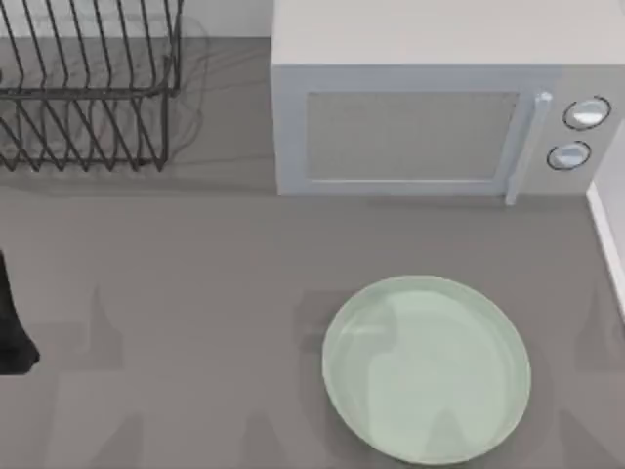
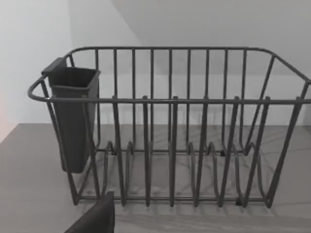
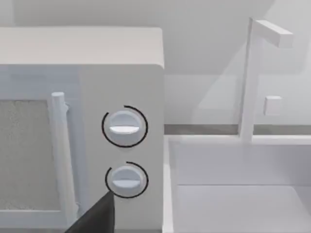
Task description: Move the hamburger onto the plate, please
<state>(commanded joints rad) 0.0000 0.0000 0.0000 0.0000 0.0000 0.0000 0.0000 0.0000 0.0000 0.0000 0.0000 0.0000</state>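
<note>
The plate (image 1: pixel 427 368), large, round and pale mint green, lies on the grey table at the front right, with nothing on it. The hamburger is out of view. My left arm (image 1: pixel 12 322) is a dark shape at the table's left edge, well away from the plate. A dark part of my left gripper (image 2: pixel 95 218) juts in at the edge of the left wrist view, facing a wire rack. A dark part of my right gripper (image 3: pixel 97 216) juts into the right wrist view, in front of the microwave's knobs.
A white microwave (image 1: pixel 430 117) with its door shut stands at the back, two knobs (image 3: pixel 124 127) on its right side. A dark wire dish rack (image 1: pixel 88 88) with a dark cup (image 2: pixel 73 116) stands at the back left. A white sink (image 3: pixel 233 194) with a faucet (image 3: pixel 252 77) borders the table's right.
</note>
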